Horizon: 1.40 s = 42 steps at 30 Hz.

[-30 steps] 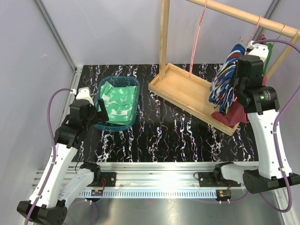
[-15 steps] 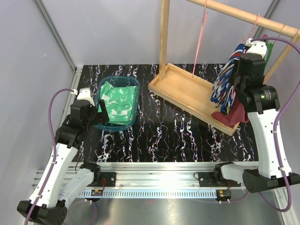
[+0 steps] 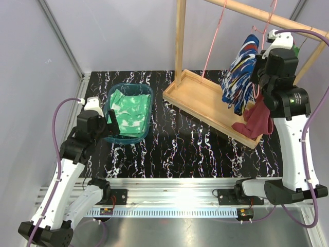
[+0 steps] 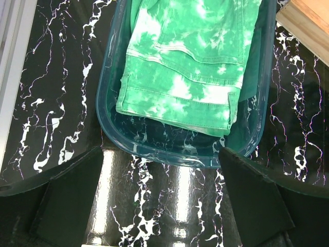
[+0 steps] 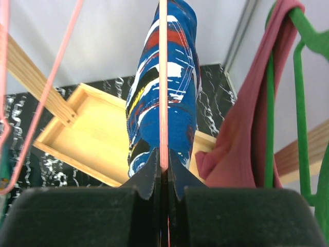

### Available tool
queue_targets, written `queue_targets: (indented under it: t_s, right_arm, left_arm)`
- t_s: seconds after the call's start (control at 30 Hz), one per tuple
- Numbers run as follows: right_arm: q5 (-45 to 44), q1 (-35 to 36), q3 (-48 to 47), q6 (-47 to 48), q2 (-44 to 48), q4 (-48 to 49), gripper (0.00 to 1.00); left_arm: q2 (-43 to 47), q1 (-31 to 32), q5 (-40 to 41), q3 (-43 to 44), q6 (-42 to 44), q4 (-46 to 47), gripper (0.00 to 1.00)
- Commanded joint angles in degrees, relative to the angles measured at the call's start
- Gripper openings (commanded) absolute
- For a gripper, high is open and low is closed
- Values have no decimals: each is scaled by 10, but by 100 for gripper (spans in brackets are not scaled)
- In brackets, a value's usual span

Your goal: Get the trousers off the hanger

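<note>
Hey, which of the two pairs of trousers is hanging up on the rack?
The blue patterned pair, hanging on a pink hanger; the green and white pair lies folded in the teal basin.

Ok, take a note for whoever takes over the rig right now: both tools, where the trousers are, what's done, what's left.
Left tool: open, holding nothing, hovering over the near rim of the teal basin.
Right tool: shut on the wire of the pink hanger, up by the wooden rail.
Green trousers: lying in the basin, done.
Blue trousers: draped on the pink hanger, not yet off.
Left to do: get the blue pair off its hanger. Leave the maroon top on the green hanger.
</note>
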State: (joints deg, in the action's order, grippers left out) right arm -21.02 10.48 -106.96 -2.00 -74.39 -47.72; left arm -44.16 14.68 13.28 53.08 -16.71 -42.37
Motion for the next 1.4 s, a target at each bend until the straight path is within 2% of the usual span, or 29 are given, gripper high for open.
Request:
queue_targets:
  t_s: [0.0, 0.27, 0.43, 0.5, 0.53, 0.6, 0.7, 0.73, 0.8, 0.83, 0.93, 1.1, 1.2, 1.23, 1.37]
  right_arm:
    - [21, -4, -62, 6, 25, 148, 0]
    - [91, -4, -71, -30, 60, 119, 0]
    - [134, -4, -21, -72, 115, 82, 0]
    - [139, -3, 12, -78, 134, 72, 0]
    - [153, -4, 21, -78, 150, 69, 0]
    - [170, -4, 38, -83, 165, 50, 0]
    - [207, -4, 48, -92, 186, 10, 0]
    - [232, -4, 51, -93, 197, 0, 0]
    - [236, -4, 59, -99, 210, -28, 0]
    - [243, -4, 59, -100, 224, -39, 0]
    - [272, -4, 50, -106, 246, -86, 0]
    - [379, -4, 74, -120, 304, -101, 0]
    - [400, -4, 83, -126, 330, -99, 0]
    - [401, -4, 83, -127, 336, -101, 0]
    - [422, -5, 77, -136, 354, -103, 0]
  left_arm:
    - [6, 3, -16, 1, 0, 21, 99]
    - [35, 6, -111, 15, -45, 68, 99]
    - [23, 47, -100, 63, -87, 108, 99]
    - [-3, 116, -58, 99, -102, 120, 99]
    - [-18, 182, -35, 112, -103, 129, 99]
    - [-42, 256, 37, 141, -97, 144, 99]
    - [-78, 393, 99, 166, -68, 221, 99]
    - [-89, 456, 114, 167, -41, 278, 99]
    - [-107, 517, 153, 167, 1, 340, 99]
    - [-116, 573, 165, 168, 47, 398, 99]
    - [-197, 660, 200, 185, 141, 498, 99]
    - [-312, 736, 240, 242, 227, 575, 99]
    - [-382, 765, 292, 292, 243, 579, 99]
    - [-400, 777, 339, 303, 254, 579, 99]
    - [-457, 795, 388, 344, 264, 570, 95]
